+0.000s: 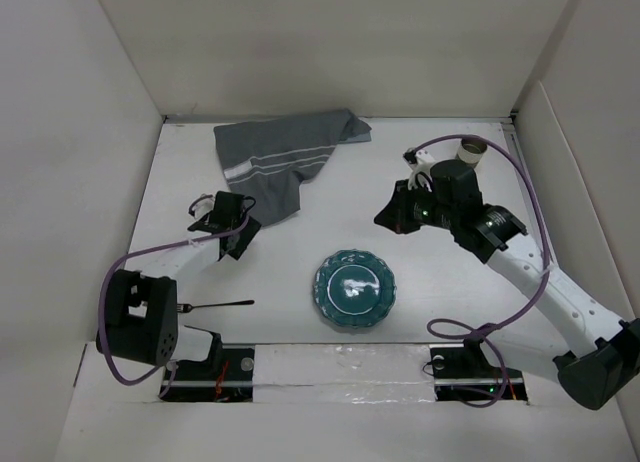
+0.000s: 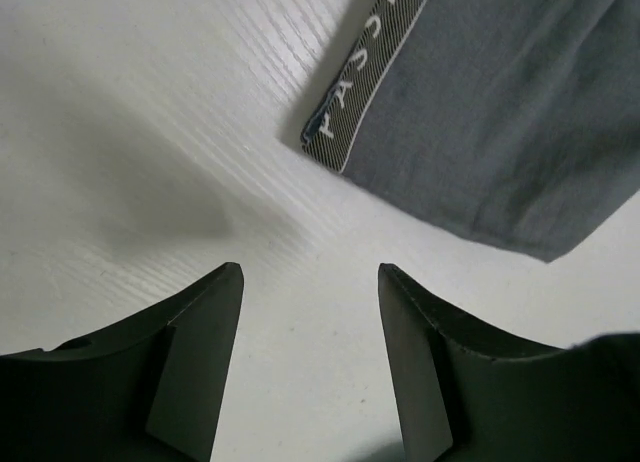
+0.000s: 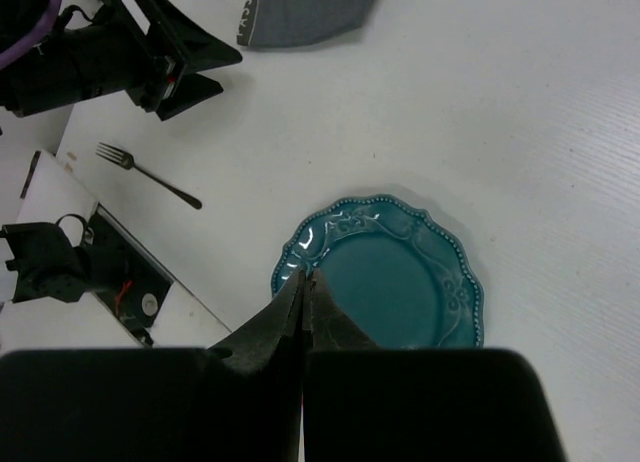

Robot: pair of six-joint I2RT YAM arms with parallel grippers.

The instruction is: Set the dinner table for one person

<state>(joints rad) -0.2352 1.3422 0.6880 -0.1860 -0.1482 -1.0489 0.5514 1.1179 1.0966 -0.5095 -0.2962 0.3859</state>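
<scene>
The wide, matte white worktop (image 1: pixel 300 257) carries a glossy teal scallop-rimmed plate (image 1: pixel 354 290) near its front, a crumpled grey white-striped cloth (image 1: pixel 280 162) at the back and a slim dark fork (image 1: pixel 215 305) front-left; the left end effector (image 2: pixel 310 272) stands spread beside the cloth's edge, the right end effector (image 3: pixel 305 282) pressed together above the plate.

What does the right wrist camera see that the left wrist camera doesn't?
Only the right wrist view: the teal plate, the fork and its own shut right fingers. Only the left wrist view: the empty gap between the open left fingers, seen close up. Both: the grey cloth with its lettered edge, the white table and the left fingers.
</scene>
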